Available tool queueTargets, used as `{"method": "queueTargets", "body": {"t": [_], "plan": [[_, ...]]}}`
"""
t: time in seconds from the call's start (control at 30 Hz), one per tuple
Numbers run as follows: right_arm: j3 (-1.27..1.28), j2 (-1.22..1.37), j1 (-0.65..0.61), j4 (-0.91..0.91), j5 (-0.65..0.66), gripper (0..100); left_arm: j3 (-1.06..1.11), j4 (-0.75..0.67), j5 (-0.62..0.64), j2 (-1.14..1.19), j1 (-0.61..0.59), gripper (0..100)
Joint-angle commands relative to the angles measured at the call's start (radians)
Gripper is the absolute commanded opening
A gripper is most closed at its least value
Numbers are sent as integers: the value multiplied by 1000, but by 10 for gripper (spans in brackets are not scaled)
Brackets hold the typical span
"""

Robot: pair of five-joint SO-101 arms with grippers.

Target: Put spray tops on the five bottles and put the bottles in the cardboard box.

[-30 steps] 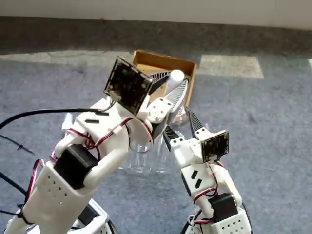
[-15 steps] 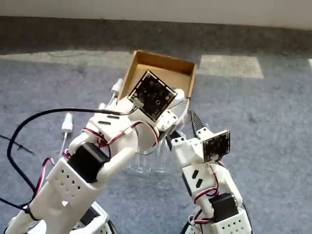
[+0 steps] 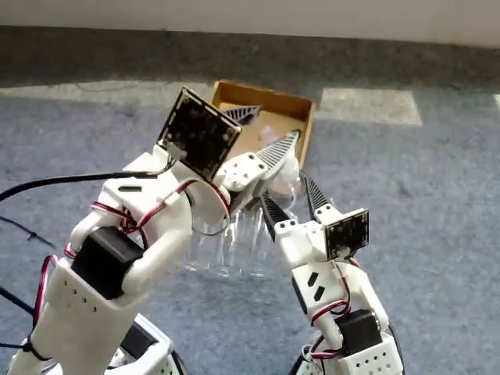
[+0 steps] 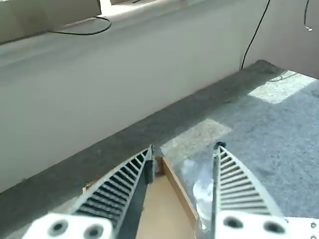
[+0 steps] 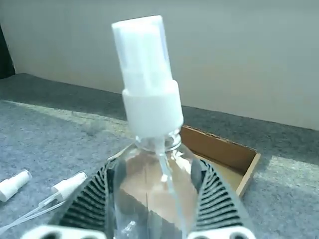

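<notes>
1. The right gripper [image 5: 158,169] is clamping a clear bottle [image 5: 154,196] by its body. It is holding the bottle upright with the spray top [image 5: 147,74] seated on the neck, likely ready for boxing.
2. The left gripper [image 4: 183,149] is hanging over the cardboard box [image 3: 307,125], jaws apart and gripping nothing.
3. A pale shape is lying in the box, too faint to name.
4. Other clear bottles [image 3: 226,246] are standing between the arms, and 2 loose tops [image 5: 15,183] are lying on the carpet [image 5: 60,129].

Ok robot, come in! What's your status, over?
Left claw open, over the cardboard box, maybe in the way. Right claw shut on bottle, spray top on.
</notes>
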Motion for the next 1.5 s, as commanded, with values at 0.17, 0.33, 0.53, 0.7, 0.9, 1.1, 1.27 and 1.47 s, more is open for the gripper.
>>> {"method": "queueTargets", "body": {"t": [0.17,0.33,0.53,0.7,0.9,1.1,1.27,1.47], "plan": [[-31,-10,12,-18,-8,4,147,-69,-57,4,-16,178],[-31,-10,12,-18,-6,4,205,-123,-57,5,-16,178],[-31,-10,10,-18,-6,4,173,-146,-57,45,-15,178],[-31,-10,12,-18,-6,4,105,-110,-57,176,-15,179],[-31,-10,13,-18,-6,4,7,-11,-57,97,16,202],[-41,-8,45,-18,-6,4,-1,81,-58,-102,-21,204],[-119,48,77,-19,-6,4,113,100,-58,-291,-107,204],[-406,401,77,-19,-12,4,404,55,-57,-360,-196,207]]}}
